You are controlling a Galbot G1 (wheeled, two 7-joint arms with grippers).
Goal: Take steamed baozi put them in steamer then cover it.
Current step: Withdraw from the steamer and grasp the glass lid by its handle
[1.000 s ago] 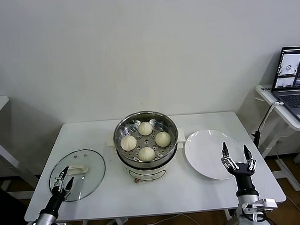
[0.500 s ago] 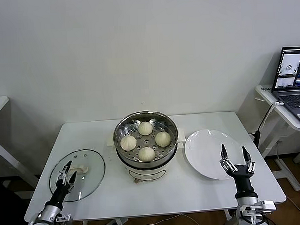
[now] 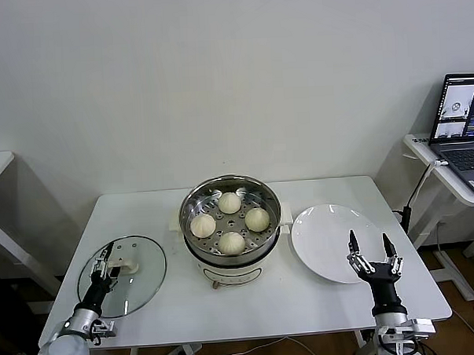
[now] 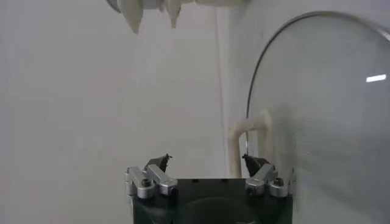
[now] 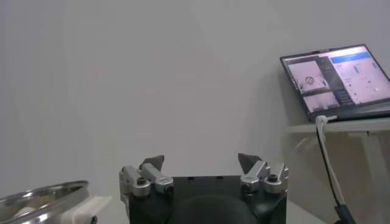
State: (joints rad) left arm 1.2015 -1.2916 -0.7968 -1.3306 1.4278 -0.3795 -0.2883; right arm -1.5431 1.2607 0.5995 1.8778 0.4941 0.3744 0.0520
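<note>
four steamed baozi (image 3: pixel 230 220) in steamer (image 3: pixel 194 234). left end effector (image 3: pixel 105 267) wide over cover (image 3: pixel 144 281); right end effector (image 3: pixel 373 248) wide, by plate (image 3: pixel 322 229).

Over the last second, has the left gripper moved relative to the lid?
Yes. The left gripper, open, has moved from the lid's near edge in toward its white handle.

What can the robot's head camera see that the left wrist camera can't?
Only the head view shows the four steamed baozi in the steamer, the white plate, the laptop and the open right claw hanging over the plate's near edge. Only the left wrist view shows the cover's handle from close behind the claw. Both show the glass cover and the open left claw at its handle.
</note>
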